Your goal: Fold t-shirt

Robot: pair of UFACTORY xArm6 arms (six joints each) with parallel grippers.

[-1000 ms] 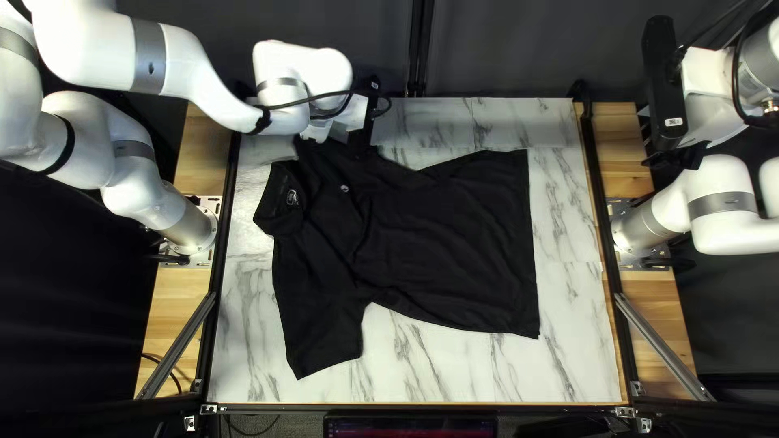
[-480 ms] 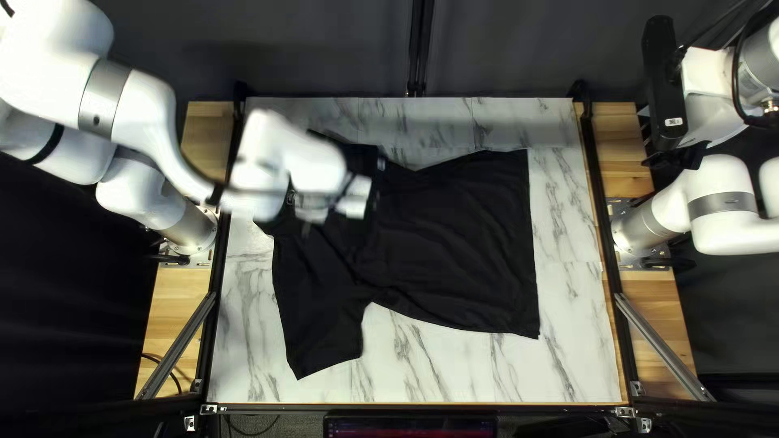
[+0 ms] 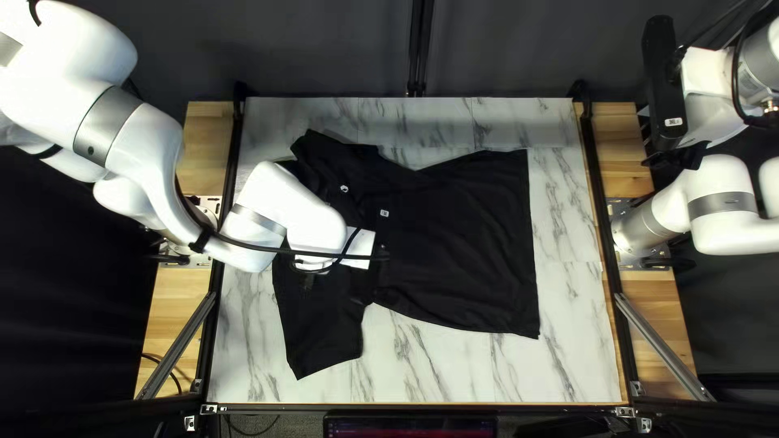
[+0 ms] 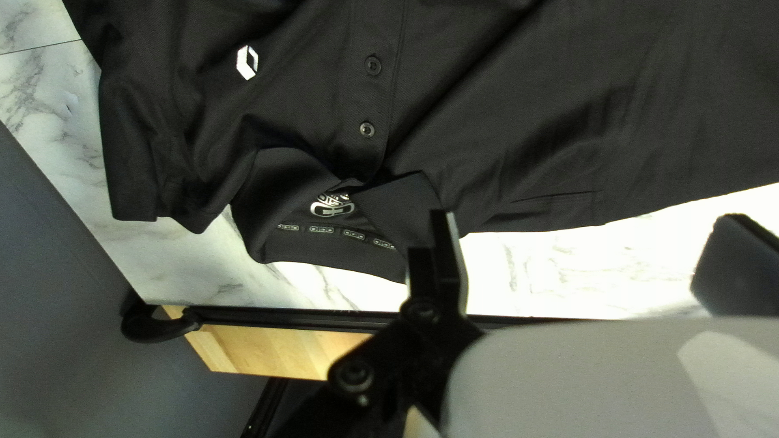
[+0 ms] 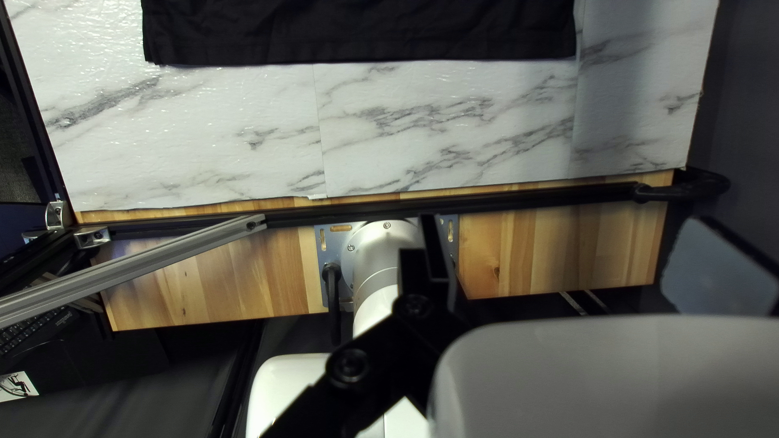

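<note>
1. Down from the top edge of the table [image 3: 568, 243] came my left arm [image 3: 130, 146]; now it reaches over the left part of the black polo shirt [image 3: 454, 235]. Both the shirt and my right arm [image 3: 722, 203] stayed put.
2. Under it all is the big white table with grey squiggles.
3. On the table, in the middle and left of the top left view, lies the shirt, spread out with its front up. Its bottom edge is toward the right. One sleeve [image 3: 320, 345] points to the lower left, and the other [image 3: 324, 150] to the upper left.
4. My left gripper [image 3: 365, 280] is over the shirt, left of the middle of the top left view. Its jaws are spread wide, with nothing pinched.
5. My right gripper [image 3: 664, 89] is at the upper right, past the wood edge. Its jaws are spread too, holding nothing.
6. The collar [image 4: 276, 195] is ahead of my left gripper and has white marks inside.
7. A little white badge [image 4: 247, 62] is on the chest.
8. Two round buttons [image 4: 372, 65] are near the collar.
</note>
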